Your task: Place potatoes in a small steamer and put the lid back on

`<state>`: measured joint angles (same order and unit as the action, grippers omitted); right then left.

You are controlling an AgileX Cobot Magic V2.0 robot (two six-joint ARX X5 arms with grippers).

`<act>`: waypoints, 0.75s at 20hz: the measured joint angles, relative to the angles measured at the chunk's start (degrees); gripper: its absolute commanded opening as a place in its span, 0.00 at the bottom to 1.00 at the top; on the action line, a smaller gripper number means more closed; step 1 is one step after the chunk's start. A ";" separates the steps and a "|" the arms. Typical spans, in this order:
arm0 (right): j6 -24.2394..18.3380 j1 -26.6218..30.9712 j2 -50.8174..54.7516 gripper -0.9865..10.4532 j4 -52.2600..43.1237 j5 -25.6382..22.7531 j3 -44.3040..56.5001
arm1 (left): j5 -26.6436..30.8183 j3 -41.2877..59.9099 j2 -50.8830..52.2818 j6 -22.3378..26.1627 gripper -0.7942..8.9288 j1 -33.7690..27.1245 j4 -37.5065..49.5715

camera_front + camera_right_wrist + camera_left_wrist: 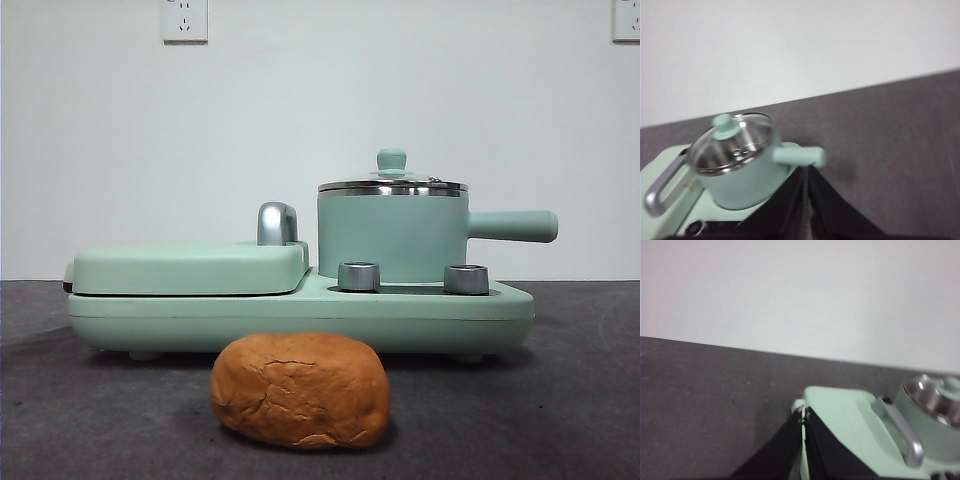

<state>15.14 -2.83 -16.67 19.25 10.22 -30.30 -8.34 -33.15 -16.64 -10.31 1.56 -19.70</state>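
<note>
With the lid (pixel 392 183) seated on the small steamer (pixel 392 235) and the potato (pixel 300 389) before it, both closed grippers, left gripper (pixel 803 412) and right gripper (pixel 805 170), apparently wait; lid removal comes first.

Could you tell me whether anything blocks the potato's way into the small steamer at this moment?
Yes: the lid sits closed on the small steamer, so the potato, lying on the table in front of the cooker base, cannot go in until the lid comes off.
</note>
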 measured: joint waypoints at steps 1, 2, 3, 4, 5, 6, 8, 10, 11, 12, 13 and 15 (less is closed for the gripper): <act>-1.99 0.00 -1.51 0.10 0.26 1.70 -1.55 | -1.31 -2.19 -1.90 1.70 0.09 0.00 -1.51; -3.85 0.00 -2.75 0.10 0.44 3.30 -2.78 | -2.51 -4.11 -3.52 3.19 0.09 0.00 -3.08; -6.19 0.00 -4.17 0.10 0.83 5.11 -4.13 | -4.09 -6.36 -5.53 5.05 0.09 0.00 -5.01; -8.52 0.00 -5.57 0.10 1.40 6.95 -5.38 | -5.46 -8.22 -7.26 6.64 0.09 0.00 -6.73; -10.54 0.00 -6.71 0.10 1.84 8.39 -6.34 | -6.69 -9.81 -8.85 8.11 0.09 0.00 -8.48; -12.85 0.00 -8.02 0.10 2.51 9.92 -7.37 | -7.98 -11.52 -10.69 9.81 0.09 0.00 -10.40; -17.18 0.00 -10.16 0.10 3.85 12.35 -8.90 | -10.08 -14.23 -13.84 13.16 0.09 0.15 -13.81; -21.66 0.00 -11.93 0.10 4.74 14.38 -9.77 | -12.83 -16.74 -16.98 17.42 0.09 0.61 -17.33; -23.61 0.00 -12.55 0.10 5.09 15.10 -9.94 | -13.94 -17.57 -18.16 19.32 0.09 0.94 -18.32; -25.92 -0.04 -13.18 0.10 5.55 15.69 -10.01 | -15.13 -18.34 -19.43 21.59 0.09 1.31 -19.08; -28.26 -0.13 -13.64 0.10 5.90 16.22 -10.01 | -16.46 -19.04 -20.50 23.82 0.09 1.68 -19.78; -32.50 -0.48 -14.23 0.10 6.69 16.66 -10.01 | -19.43 -19.96 -22.27 27.89 0.09 2.47 -20.15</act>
<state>-17.37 -3.31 -30.89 25.93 26.87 -40.32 -27.77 -53.10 -38.92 17.58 4.03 -39.86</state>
